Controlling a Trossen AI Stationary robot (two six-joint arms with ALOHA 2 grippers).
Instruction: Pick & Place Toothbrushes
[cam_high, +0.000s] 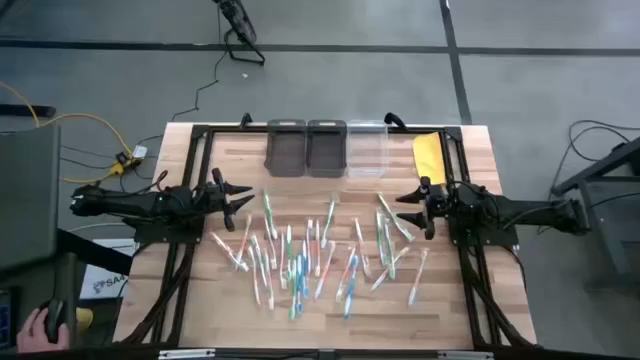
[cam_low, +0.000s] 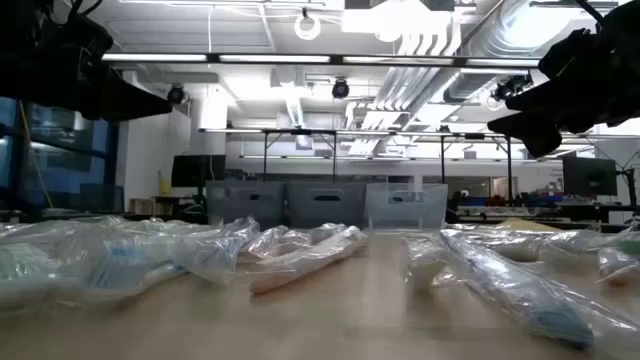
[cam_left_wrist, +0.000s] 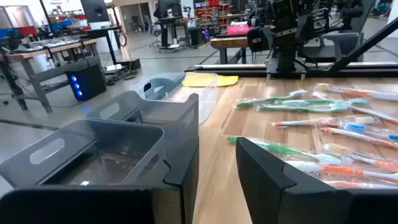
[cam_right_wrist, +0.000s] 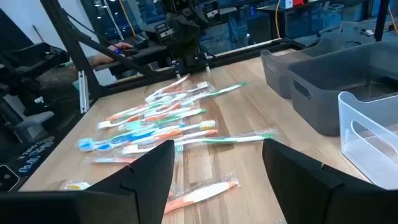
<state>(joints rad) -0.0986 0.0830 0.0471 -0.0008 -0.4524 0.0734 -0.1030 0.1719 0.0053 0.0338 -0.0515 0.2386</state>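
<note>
Here both end effectors, left (cam_high: 243, 197) and right (cam_high: 407, 207), hover open-fingered (nothing held) over toothbrushes (cam_high: 300, 255) scattered on the surface (cam_high: 200, 300).

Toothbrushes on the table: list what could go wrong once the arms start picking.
1. The toothbrushes lie overlapping in crinkly clear wrappers, so a gripper might lift two at once or slip off the film.
2. The left gripper and right gripper, both open and empty, face the same pile and could collide mid-table.
3. The clear bin sits tight against the two grey bins, so a drop may land wrong.
</note>
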